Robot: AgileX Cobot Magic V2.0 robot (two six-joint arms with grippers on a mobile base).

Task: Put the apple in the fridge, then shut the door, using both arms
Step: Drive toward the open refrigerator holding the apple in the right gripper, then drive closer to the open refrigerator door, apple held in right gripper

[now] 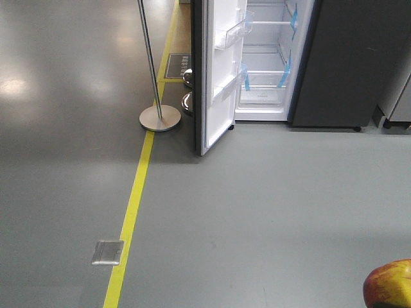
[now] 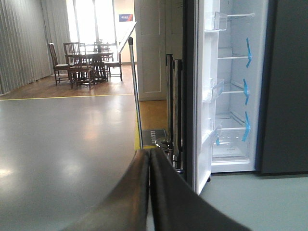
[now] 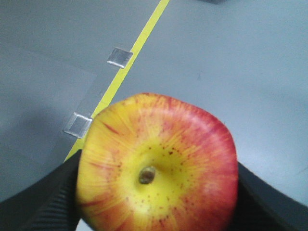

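jaws tight around apple (image 3: 156,178)

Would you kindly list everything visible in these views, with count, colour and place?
apple: one, red-yellow, held above the floor.
fridge: one, dark grey, white inside, across the floor.
door: one, white inner side, standing open.
tape strips: several, blue, inside the fridge.
pole: one, silver, left of the door.
floor line: one, yellow, running toward the pole.
floor plates: two, silver, beside the line.
table and chairs: one set, dark wood, far background.
left gripper: one, black, shut, empty.
right gripper: one, black, shut on the apple.
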